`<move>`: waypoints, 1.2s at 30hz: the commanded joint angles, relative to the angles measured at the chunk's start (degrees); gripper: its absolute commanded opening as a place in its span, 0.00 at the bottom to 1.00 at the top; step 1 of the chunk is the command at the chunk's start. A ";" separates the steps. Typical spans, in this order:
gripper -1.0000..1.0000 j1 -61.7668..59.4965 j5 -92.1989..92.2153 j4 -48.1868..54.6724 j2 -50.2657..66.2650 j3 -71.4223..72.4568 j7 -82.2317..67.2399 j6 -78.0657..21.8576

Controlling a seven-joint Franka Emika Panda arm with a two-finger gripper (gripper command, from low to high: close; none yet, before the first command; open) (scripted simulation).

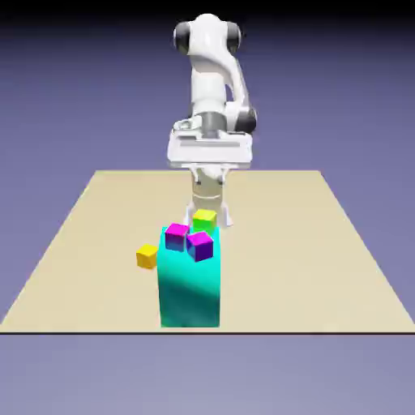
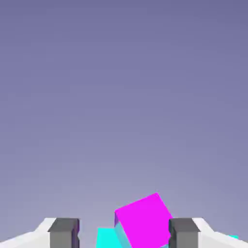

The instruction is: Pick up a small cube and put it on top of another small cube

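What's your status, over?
Gripper open, nothing gripped. Orange-yellow cube on table, beside teal block. Yellow-green and violet-purple cubes crowd magenta-pink cube.

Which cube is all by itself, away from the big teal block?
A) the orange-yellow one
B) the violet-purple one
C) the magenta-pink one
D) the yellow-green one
A, because the orange-yellow cube sits apart, off to the exterior view's left of the tall teal block.
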 commanded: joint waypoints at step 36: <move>0.00 -26.79 -26.26 -9.51 45.19 -17.01 12.88 20.45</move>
